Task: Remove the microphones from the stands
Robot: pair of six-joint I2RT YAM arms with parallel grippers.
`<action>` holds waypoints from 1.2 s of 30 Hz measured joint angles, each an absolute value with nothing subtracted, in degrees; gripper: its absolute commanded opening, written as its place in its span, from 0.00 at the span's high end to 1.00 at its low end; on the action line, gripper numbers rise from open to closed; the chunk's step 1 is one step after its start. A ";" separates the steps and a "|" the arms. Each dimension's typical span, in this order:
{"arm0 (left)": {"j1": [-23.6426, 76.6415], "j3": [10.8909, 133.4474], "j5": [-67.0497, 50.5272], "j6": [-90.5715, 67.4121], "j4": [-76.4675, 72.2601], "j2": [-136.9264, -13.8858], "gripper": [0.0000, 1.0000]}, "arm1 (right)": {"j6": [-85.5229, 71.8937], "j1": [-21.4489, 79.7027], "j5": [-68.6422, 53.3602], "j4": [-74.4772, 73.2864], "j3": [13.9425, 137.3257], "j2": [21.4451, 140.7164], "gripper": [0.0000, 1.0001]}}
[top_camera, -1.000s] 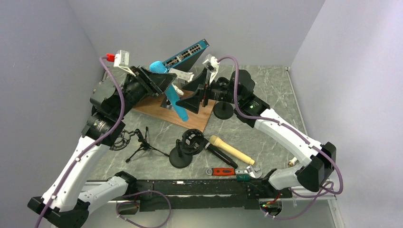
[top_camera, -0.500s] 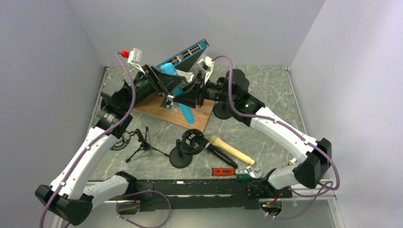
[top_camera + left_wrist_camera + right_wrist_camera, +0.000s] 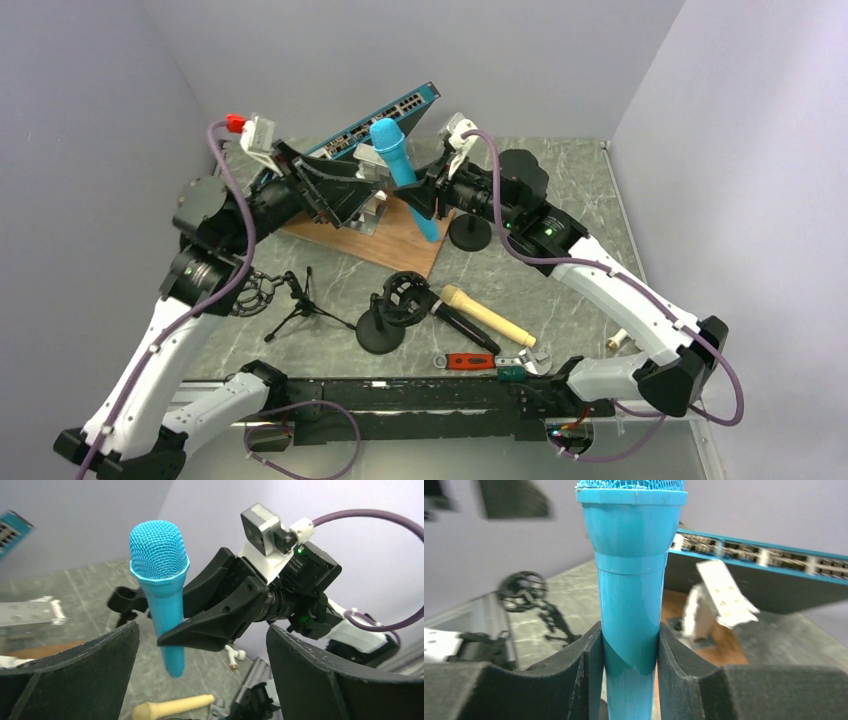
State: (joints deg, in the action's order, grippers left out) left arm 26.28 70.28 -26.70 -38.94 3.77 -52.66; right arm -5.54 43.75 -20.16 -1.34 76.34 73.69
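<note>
Holding blue microphone (image 3: 394, 158) aloft: right gripper (image 3: 428, 201).

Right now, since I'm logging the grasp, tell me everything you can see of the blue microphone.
The blue microphone is a handheld type: a mesh ball head over a smooth, plastic-looking tapered body, all bright blue. It sits in no stand clip and hangs in the air, head up and slightly tilted, its tail over the wooden board in the top view. The right gripper has its jaws clamped on the lower body. The left gripper is open, clear of it.
</note>
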 measured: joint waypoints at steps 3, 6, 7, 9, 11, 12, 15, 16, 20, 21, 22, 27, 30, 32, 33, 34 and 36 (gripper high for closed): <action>26.28 71.24 -23.68 -35.35 7.14 -49.78 0.01 | -1.37 43.81 -12.12 -5.96 76.14 72.05 1.00; 26.28 71.70 -18.90 -30.81 11.05 -45.65 0.01 | 2.02 43.79 -3.57 -9.50 74.78 69.54 1.00; 26.28 71.70 -17.50 -29.58 12.21 -44.49 0.01 | 3.03 43.79 -0.54 -10.83 74.11 68.60 1.00; 26.28 71.75 -14.72 -27.11 14.04 -42.06 0.01 | 5.21 43.79 5.32 -14.04 72.82 66.89 1.00; 26.28 71.75 -12.86 -25.43 15.20 -40.80 0.01 | 6.96 43.79 9.74 -17.54 72.20 66.15 1.00; 26.28 71.75 -11.90 -24.49 15.77 -40.34 0.01 | 7.64 43.77 12.08 -19.70 72.05 66.06 1.00; 26.28 71.75 -10.13 -22.74 16.97 -40.12 0.01 | 8.84 43.75 18.33 -25.80 71.22 66.08 1.00; 26.28 71.70 -9.82 -22.28 17.39 -40.12 0.01 | 9.02 43.75 19.68 -27.14 70.83 66.08 1.00; 26.28 71.16 -9.56 -21.67 17.93 -40.01 0.01 | 9.98 43.75 25.26 -32.14 68.01 66.02 1.00; 26.28 70.78 -9.58 -21.67 17.89 -39.92 0.01 | 10.17 43.75 26.22 -33.23 67.33 66.15 1.00; 26.28 70.39 -9.58 -21.67 17.89 -39.83 0.01 | 10.33 43.75 27.38 -34.37 66.74 66.50 1.00; 26.28 69.32 -9.61 -21.54 18.35 -39.83 0.01 | 10.33 43.75 31.16 -37.95 65.60 72.73 1.00; 26.28 69.32 -9.52 -20.64 18.61 -39.53 0.01 | 10.35 43.75 31.29 -38.76 63.66 78.02 1.00; 26.28 69.32 -9.17 -20.21 18.85 -39.07 0.01 | 10.31 43.77 30.79 -39.99 62.72 81.08 1.00; 26.28 69.32 -9.06 -20.08 18.85 -38.79 0.01 | 10.26 43.77 30.02 -40.80 62.54 83.00 1.00; 26.28 69.32 -8.93 -19.90 18.90 -38.54 0.01 | 10.26 43.77 29.45 -41.06 62.48 84.20 1.00; 26.28 69.32 -8.67 -19.40 18.98 -38.11 0.01 | 10.04 43.83 28.32 -41.28 62.46 86.54 1.00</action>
